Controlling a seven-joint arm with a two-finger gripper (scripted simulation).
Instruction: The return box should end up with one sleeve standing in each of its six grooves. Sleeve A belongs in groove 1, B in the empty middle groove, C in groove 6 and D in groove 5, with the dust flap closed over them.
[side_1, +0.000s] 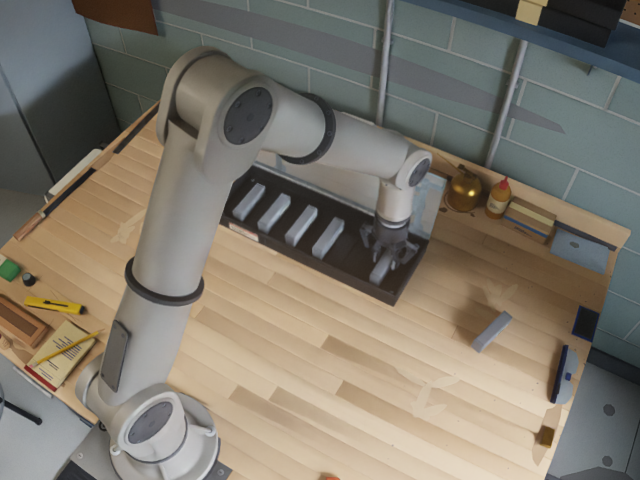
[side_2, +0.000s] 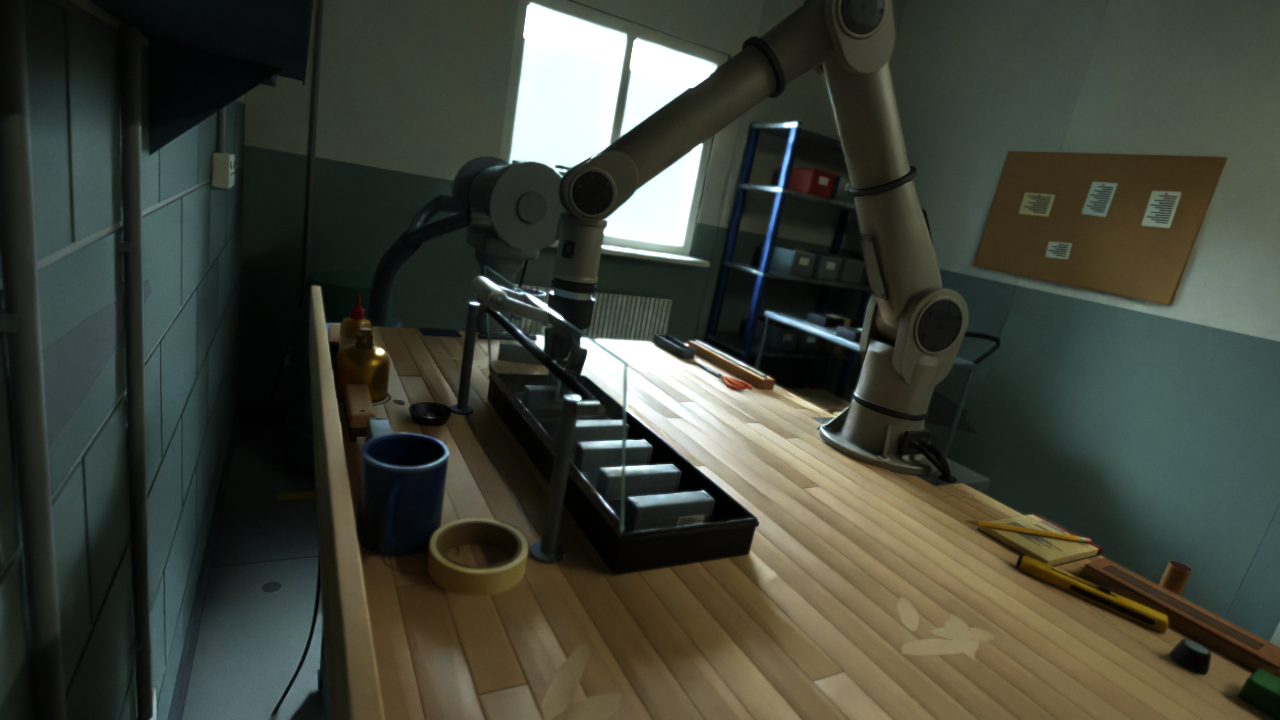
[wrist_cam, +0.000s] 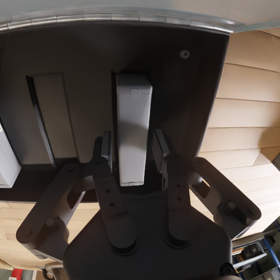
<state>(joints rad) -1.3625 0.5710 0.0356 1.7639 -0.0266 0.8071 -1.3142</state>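
The black return box (side_1: 325, 235) lies at the back of the bench with its clear dust flap (side_2: 586, 394) standing open. Several grey sleeves (side_1: 288, 219) stand in its grooves, and the groove (wrist_cam: 49, 116) beside the end one is empty. A grey sleeve (wrist_cam: 132, 128) stands in the end groove at the box's right end. One more grey sleeve (side_1: 491, 331) lies flat on the bench to the right of the box. My gripper (wrist_cam: 132, 146) hangs over the end sleeve, its fingers on either side of it, open and holding nothing.
A blue mug (side_2: 401, 491) and a tape roll (side_2: 477, 555) sit behind the box near the back rail. A brass oil can (side_1: 463, 190) and a glue bottle (side_1: 499, 197) stand by the wall. A squeegee (side_1: 562, 373) lies at the right edge.
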